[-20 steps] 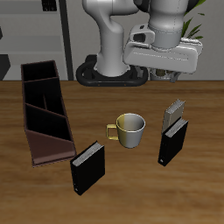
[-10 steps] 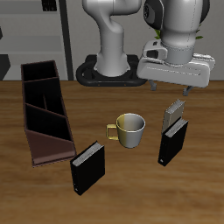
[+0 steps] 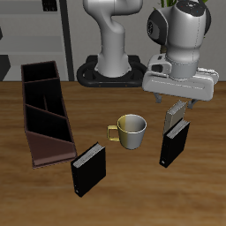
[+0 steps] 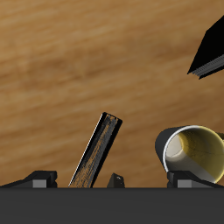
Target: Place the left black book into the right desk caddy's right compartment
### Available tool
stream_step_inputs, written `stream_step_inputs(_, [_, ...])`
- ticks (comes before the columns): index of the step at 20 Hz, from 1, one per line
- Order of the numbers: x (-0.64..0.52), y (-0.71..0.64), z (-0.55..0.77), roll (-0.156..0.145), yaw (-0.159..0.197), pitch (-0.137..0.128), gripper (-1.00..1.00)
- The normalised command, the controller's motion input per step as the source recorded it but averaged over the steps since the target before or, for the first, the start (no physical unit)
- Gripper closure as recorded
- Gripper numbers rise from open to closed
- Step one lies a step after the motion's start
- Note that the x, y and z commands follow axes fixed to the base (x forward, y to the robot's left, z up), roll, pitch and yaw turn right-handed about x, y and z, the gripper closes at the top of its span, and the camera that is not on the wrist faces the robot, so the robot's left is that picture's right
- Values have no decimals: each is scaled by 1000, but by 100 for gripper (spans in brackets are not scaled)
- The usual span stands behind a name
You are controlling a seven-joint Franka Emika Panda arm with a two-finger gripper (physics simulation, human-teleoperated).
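Observation:
The left black book (image 3: 174,143) stands upright beside the mug, with a pale stripe along its page edge. The wrist view shows it edge-on from above as the left black book (image 4: 98,150). My gripper (image 3: 179,101) hangs open just above and slightly behind it, over the grey ribbed book (image 3: 177,112), with nothing between its fingers (image 4: 39,178). The right desk caddy (image 3: 33,148) lies along the far side of the table from the gripper. Its right compartment (image 3: 40,72) is the black-walled end section farthest back.
A cream mug (image 3: 131,131) with a yellow handle stands mid-table and shows as the mug (image 4: 191,150) in the wrist view. The twin black book (image 3: 88,169) stands near the front edge, close to the caddy's maroon lip. The robot base (image 3: 110,72) sits behind.
The gripper has come down and forward toward the books, and now hangs just above the grey ribbed book. Books, mug and caddy have not moved.

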Motion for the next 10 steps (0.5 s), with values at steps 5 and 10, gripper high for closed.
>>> stream_step_inputs(5, [110,33,-301,10,-53,31,-100])
stream_step_inputs(10, [10,115,-270,51,-24,14,-100])
